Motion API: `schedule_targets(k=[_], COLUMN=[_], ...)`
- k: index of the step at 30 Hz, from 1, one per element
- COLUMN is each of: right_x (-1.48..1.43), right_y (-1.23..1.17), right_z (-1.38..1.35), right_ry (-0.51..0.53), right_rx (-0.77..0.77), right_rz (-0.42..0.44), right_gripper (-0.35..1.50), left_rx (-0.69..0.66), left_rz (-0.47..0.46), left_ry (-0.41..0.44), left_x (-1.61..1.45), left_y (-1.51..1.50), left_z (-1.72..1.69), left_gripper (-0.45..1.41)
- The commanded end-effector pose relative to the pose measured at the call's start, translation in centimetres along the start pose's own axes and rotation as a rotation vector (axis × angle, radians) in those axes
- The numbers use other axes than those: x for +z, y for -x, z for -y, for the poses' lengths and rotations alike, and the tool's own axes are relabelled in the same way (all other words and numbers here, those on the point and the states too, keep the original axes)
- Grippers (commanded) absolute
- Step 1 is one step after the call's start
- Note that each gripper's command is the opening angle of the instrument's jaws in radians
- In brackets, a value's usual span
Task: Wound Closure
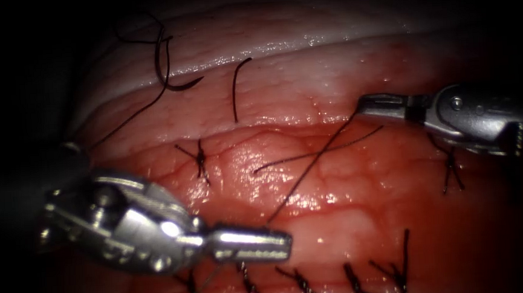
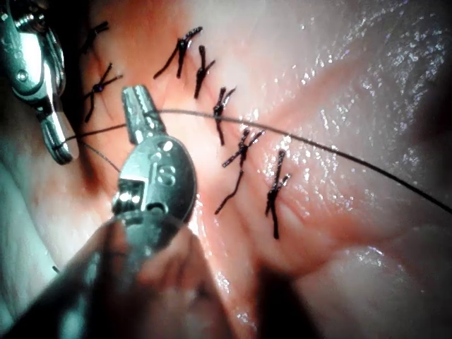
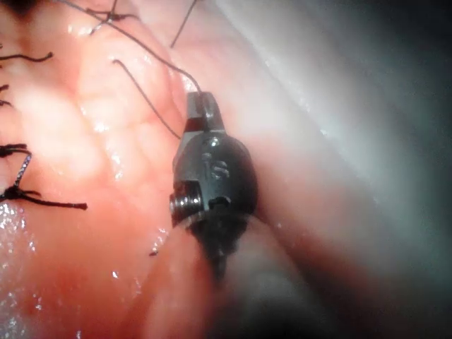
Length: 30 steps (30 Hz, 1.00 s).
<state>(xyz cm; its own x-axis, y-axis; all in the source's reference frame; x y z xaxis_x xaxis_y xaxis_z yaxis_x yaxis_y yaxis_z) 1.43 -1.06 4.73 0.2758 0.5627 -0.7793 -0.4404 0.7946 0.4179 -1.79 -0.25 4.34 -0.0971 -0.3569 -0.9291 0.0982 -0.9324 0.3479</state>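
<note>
My left tool (image 1: 282,243) lies low over the tissue (image 1: 336,178), jaws shut on the dark thread (image 1: 311,164). The thread runs taut up and right to my right tool (image 1: 362,105), whose jaws are shut on it. A free thread tail (image 1: 316,151) crosses this strand. The left wrist view shows the left jaws (image 2: 136,102) clamping the thread (image 2: 296,140), with the right tool (image 2: 60,148) close by. In the right wrist view the right jaws (image 3: 201,106) grip the thread (image 3: 152,55). The curved needle (image 1: 176,85) lies loose on the pale far edge at the upper left, outside the tissue; neither tool holds it.
Several knotted stitches (image 1: 300,283) run in a row along the near side, with single knots further up (image 1: 202,161) and under the right tool (image 1: 451,174). A short cut piece of thread (image 1: 235,90) rests near the needle. Red fluid wets the tissue.
</note>
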Motion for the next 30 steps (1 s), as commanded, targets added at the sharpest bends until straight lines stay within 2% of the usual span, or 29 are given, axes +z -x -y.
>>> schedule_targets(k=[1, 3, 4, 6, 9, 12, 14, 15, 17, 18, 25, 30], right_x=[0.05, 0.02, 0.00, -0.09, -0.21, -0.33, -0.35, -0.32, -0.24, -0.17, 0.42, 0.72], right_y=[-0.01, -0.05, -0.07, -0.17, -0.26, -0.38, -0.46, -0.47, -0.48, -0.48, -0.31, -0.16], right_z=[0.07, 0.09, 0.09, 0.09, 0.04, -0.08, -0.20, -0.24, -0.27, -0.29, -0.50, -0.43], right_ry=[-0.016, -0.026, -0.036, -0.070, -0.090, -0.093, -0.090, -0.084, -0.071, -0.064, -0.040, -0.087], right_rx=[-0.023, -0.057, -0.067, -0.082, -0.077, -0.060, -0.046, -0.042, -0.045, -0.050, -0.079, -0.101], right_rz=[-0.007, -0.007, -0.014, -0.058, -0.092, -0.131, -0.159, -0.169, -0.178, -0.178, -0.189, -0.222], right_gripper=[-0.08, 0.41, 0.76, 1.18, 1.28, 1.28, 1.08, 0.78, -0.20, -0.35, -0.35, -0.35], left_rx=[0.003, 0.005, 0.004, 0.001, 0.012, 0.018, 0.014, 0.015, 0.022, 0.024, 0.028, 0.026], left_rz=[0.007, 0.008, 0.009, 0.022, 0.032, 0.045, 0.061, 0.066, 0.076, 0.080, 0.070, 0.056], left_ry=[-0.018, -0.061, -0.088, -0.146, -0.196, -0.229, -0.234, -0.235, -0.236, -0.237, -0.238, -0.235], left_x=[0.01, -0.11, -0.20, -0.44, -0.67, -0.87, -0.98, -0.99, -0.98, -0.96, -0.92, -0.94], left_y=[0.04, 0.03, 0.01, -0.03, -0.07, -0.10, -0.10, -0.09, -0.09, -0.09, -0.12, -0.13], left_z=[0.03, 0.08, 0.11, 0.21, 0.30, 0.35, 0.36, 0.35, 0.33, 0.32, 0.30, 0.33], left_gripper=[-0.45, -0.45, -0.45, -0.45, -0.45, -0.45, -0.45, -0.45, -0.45, -0.45, -0.45, -0.45])
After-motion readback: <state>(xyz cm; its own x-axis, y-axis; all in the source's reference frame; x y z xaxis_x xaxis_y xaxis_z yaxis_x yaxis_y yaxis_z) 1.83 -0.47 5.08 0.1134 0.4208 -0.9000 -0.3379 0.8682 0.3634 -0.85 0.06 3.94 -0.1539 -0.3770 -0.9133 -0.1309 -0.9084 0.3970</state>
